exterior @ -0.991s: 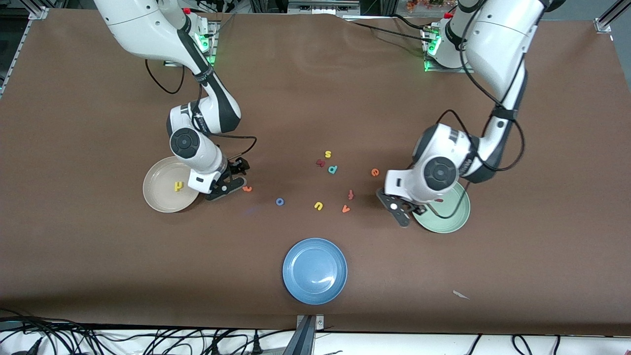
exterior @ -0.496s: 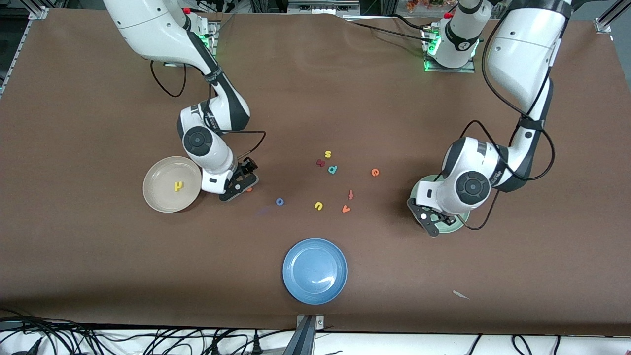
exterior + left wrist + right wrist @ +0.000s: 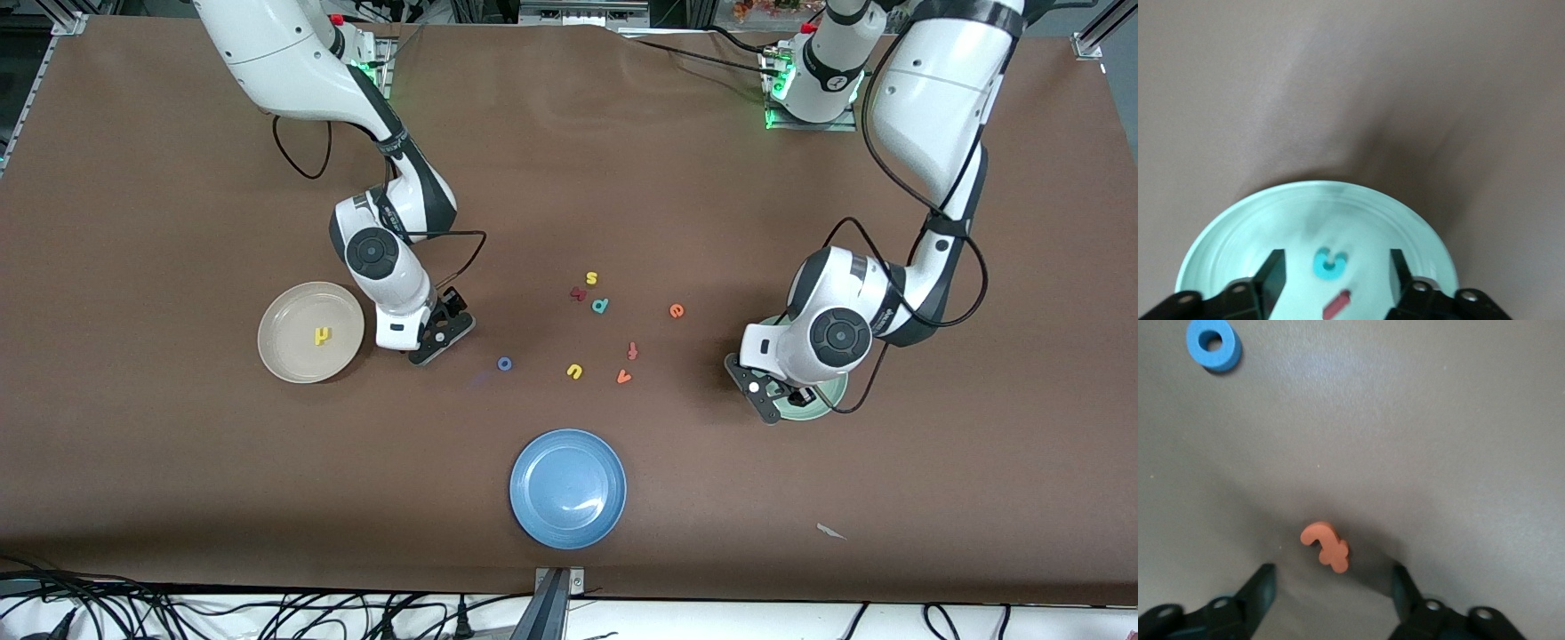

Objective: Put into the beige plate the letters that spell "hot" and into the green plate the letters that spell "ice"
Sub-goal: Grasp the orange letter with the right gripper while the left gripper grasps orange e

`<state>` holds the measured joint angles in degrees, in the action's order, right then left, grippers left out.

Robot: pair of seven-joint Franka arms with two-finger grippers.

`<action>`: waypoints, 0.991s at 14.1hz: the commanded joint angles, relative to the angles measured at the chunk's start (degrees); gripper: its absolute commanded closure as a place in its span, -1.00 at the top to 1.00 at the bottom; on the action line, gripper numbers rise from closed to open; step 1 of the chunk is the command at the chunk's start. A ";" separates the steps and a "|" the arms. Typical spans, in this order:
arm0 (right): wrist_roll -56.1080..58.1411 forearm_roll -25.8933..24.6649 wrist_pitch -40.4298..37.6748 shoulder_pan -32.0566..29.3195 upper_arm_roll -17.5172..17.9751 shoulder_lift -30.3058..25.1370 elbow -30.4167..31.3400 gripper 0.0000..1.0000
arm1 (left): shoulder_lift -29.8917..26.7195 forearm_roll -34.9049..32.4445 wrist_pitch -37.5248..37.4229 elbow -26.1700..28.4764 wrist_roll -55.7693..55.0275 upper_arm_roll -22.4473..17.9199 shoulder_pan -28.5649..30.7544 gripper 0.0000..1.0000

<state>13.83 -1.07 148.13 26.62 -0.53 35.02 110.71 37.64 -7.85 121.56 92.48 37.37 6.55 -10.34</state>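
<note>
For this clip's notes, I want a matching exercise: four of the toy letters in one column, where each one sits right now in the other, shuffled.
Letters:
1. small yellow toy letter h
2. small teal toy letter c
3. small orange toy letter t
4. small blue ring-shaped letter o

Places:
A. bare table, between the right gripper's open fingers
B. in the round pale green plate
C. in the round beige plate
D. bare table, no gripper over it

Pairs: 1-C, 2-B, 3-A, 4-D

Right gripper (image 3: 437,338) shifted from beside beige plate (image 3: 284,356) at frame's centre-left onto orange t (image 3: 1325,546), now hidden below. Left gripper (image 3: 772,397) swung over green plate (image 3: 822,404), released teal c (image 3: 1329,261).
</note>
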 commanded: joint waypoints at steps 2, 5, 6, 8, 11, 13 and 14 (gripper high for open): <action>0.76 -1.12 0.58 0.54 -0.17 1.54 -1.55 0.30 | -4.60 -0.59 -7.38 1.47 -5.97 4.15 -0.73 1.00; 0.76 -1.12 0.58 0.62 -0.17 1.54 -2.34 0.28 | -3.98 -0.59 -6.95 1.83 -13.63 7.33 -1.69 1.00; 0.85 -1.12 0.58 0.62 -0.17 1.63 -2.43 0.28 | -4.07 -0.59 -5.64 2.96 -14.95 8.12 -1.96 1.00; 0.85 -1.12 0.58 0.62 -0.17 1.63 -2.69 0.28 | -4.07 -0.59 0.14 7.34 -17.14 9.36 -2.05 1.00; 0.76 -1.12 0.67 0.71 -0.17 2.07 -3.13 0.28 | -4.51 -0.94 9.47 14.65 -20.58 10.06 -2.75 1.00; 0.77 -1.12 1.37 0.71 -0.17 2.33 -3.22 0.21 | -4.16 -1.38 10.37 14.93 -25.04 10.85 -4.67 0.96; 0.85 -1.12 2.16 0.80 -0.17 2.77 -3.22 0.21 | -3.81 -2.60 10.89 14.93 -27.07 10.77 -5.64 0.93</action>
<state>14.10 -1.58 148.39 27.08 -0.54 35.72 109.00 34.45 -7.87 131.33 106.73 15.22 16.97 -13.95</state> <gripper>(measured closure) 0.396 0.018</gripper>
